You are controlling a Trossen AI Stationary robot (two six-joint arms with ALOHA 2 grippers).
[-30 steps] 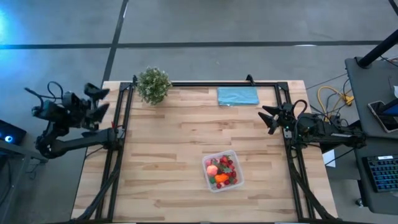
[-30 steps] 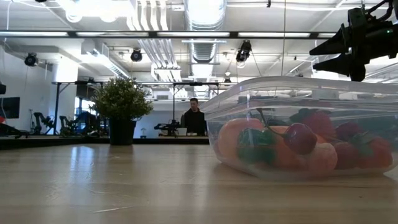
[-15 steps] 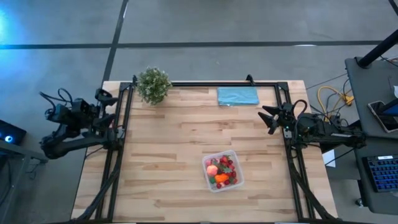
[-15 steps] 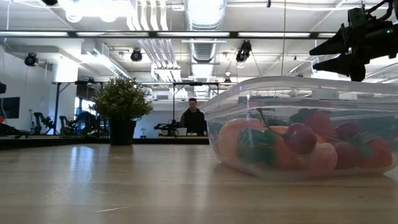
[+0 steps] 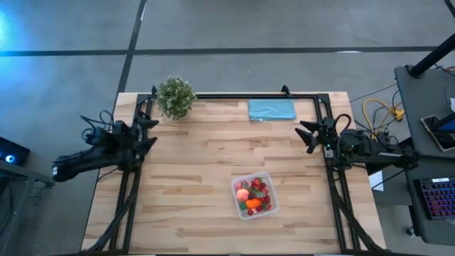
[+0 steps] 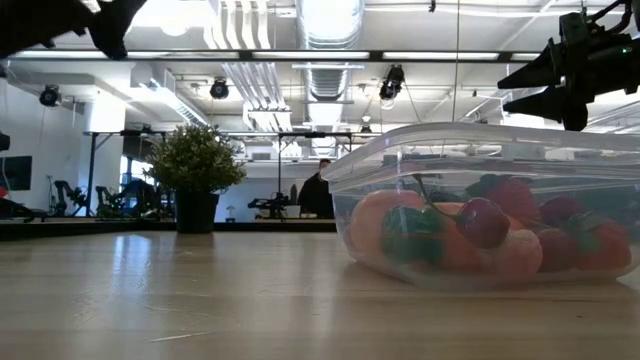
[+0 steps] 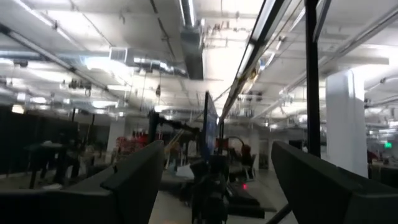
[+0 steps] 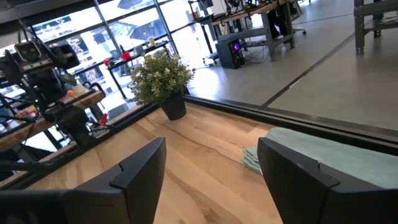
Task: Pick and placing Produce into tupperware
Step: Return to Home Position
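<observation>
Two risks I can name from here, both as a judgement. First, my left claw point(image 5: 151, 129) hangs over the left border of the worktop point(image 5: 199, 160), just beside the black frame rail point(image 5: 134, 174) and not far from the potted plant point(image 5: 175, 97). If this arm swings wide on the way to its rest place, it could strike the rail or tip the plant. Second, the tupperware point(image 5: 268, 178) stands right of the middle, on the side away from the plant and the teal cloth point(image 5: 271, 109), nearer to my right arm. A low sweep from that side could push it and spill the Produce point(image 5: 254, 197), which lies inside it: red strawberries, an orange piece and a pink-orange ball.

My left arm is raised high, with its claw pointing inward; the fingers are spread wide and nothing is between them. My right claw point(image 5: 303, 136) waits at the right border, raised well above the tub and also pointing inward. Its fingers are wide apart and empty.
</observation>
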